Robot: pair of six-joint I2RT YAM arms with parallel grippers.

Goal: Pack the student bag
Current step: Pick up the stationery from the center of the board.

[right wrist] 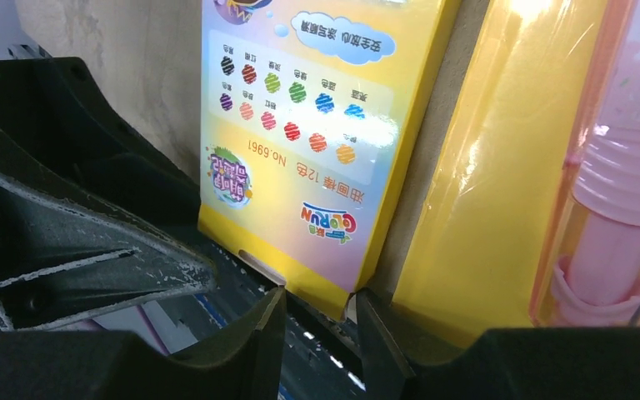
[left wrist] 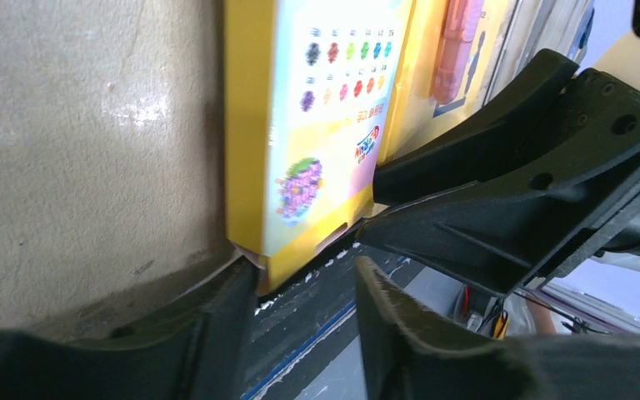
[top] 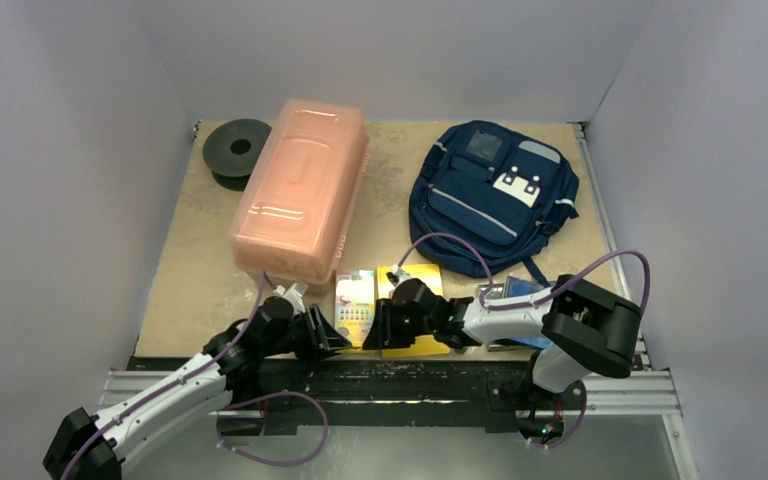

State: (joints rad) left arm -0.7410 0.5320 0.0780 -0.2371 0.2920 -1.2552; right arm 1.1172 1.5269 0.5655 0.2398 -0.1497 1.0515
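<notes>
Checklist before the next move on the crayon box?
1. Left gripper open: ok.
2. Right gripper open: ok.
3. Crayon box gripped: not ok; its near edge only sits at both grippers' fingertips.
4. Grippers apart: not ok; both crowd that same edge.
5. Student bag unzipped for packing: cannot tell from above.

Your left arm (top: pixel 160 395): stretched low from its base, reaching forward and to the right; your left gripper (top: pixel 332 335): held low, fingers (left wrist: pixel 217 325) parted with a clear gap; your right arm (top: pixel 505 322): elbow raised, forearm folded back to the left; your right gripper (top: pixel 378 322): held low, fingers (right wrist: pixel 258 333) parted narrowly; the two grippers: tip towards tip, just apart, near the middle.
</notes>
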